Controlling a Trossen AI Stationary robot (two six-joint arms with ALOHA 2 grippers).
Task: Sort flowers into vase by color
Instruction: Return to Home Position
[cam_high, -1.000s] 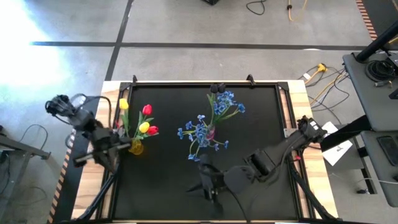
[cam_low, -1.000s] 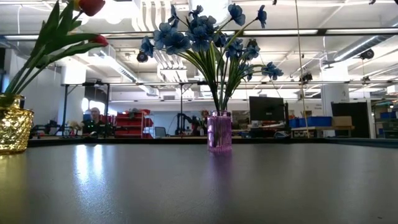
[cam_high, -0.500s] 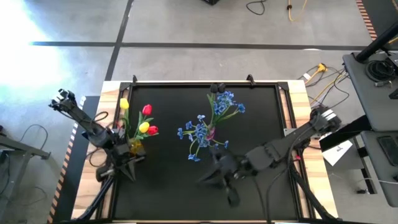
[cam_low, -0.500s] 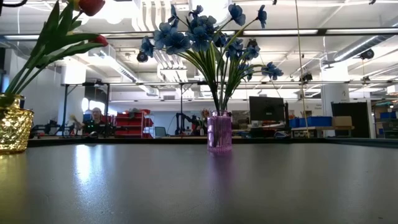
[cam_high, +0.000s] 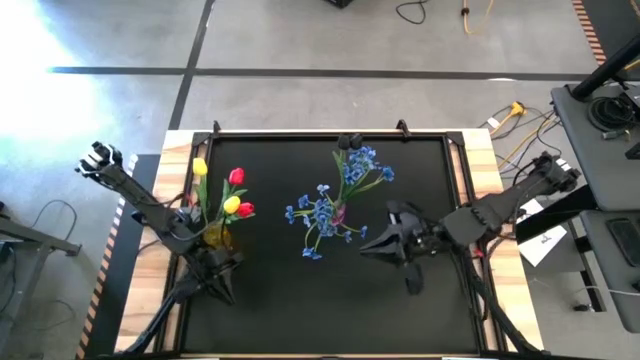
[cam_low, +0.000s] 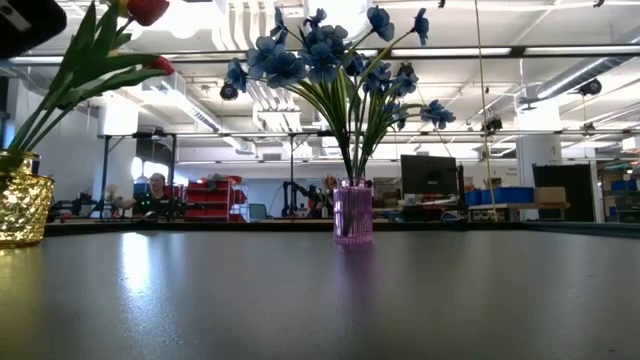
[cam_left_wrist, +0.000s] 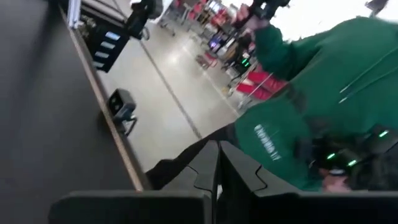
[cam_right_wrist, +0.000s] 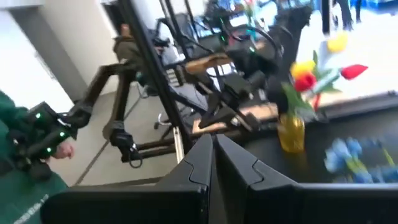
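1. Worktop (cam_high: 430, 170): matt black, with pale wood border (cam_high: 481, 150).
2. Near its left edge: gold vase (cam_low: 18, 208), glittering and mottled; red tulips (cam_high: 236, 177); yellow tulips (cam_high: 199, 167).
3. Centre: pink vase (cam_low: 352, 212), vertically ribbed; blue blossoms (cam_low: 322, 48); green stems (cam_low: 350, 120).

A matte black rectangular tabletop (cam_high: 420, 190) with pale wooden edging (cam_high: 482, 150) fills the centre of the high view. Grey concrete floor (cam_high: 300, 35) crossed by a dark tape line (cam_high: 300, 72) spans the top. A white paper sheet (cam_high: 540, 243) lies at the right. In the low view, a distant person (cam_low: 153, 192) shows at left and a dark flat monitor (cam_low: 428, 175) right of centre.
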